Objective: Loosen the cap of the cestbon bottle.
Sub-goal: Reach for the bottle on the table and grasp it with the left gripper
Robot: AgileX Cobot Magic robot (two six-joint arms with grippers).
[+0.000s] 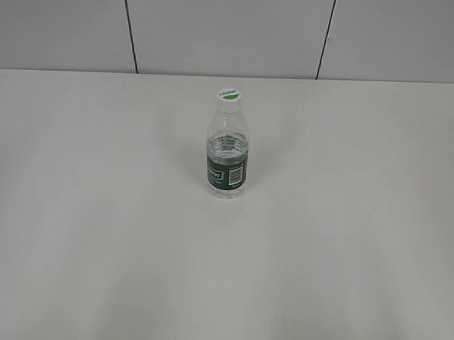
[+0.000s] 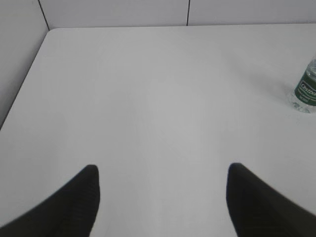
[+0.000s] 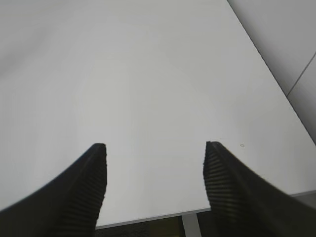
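Clear cestbon bottle [image 1: 228,151] stands upright, cap [image 1: 229,95] uppermost.

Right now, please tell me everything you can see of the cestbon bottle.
The cestbon bottle is small, of clear plastic with a ribbed body, and a dark green label with a white barcode panel wraps its lower part. Its white cap, marked with a green half-circle, sits on the neck. It stands upright, alone, near the middle of the white table, resting only on the tabletop. Nothing else touches it. In the left wrist view only its lower part shows, at the right edge.
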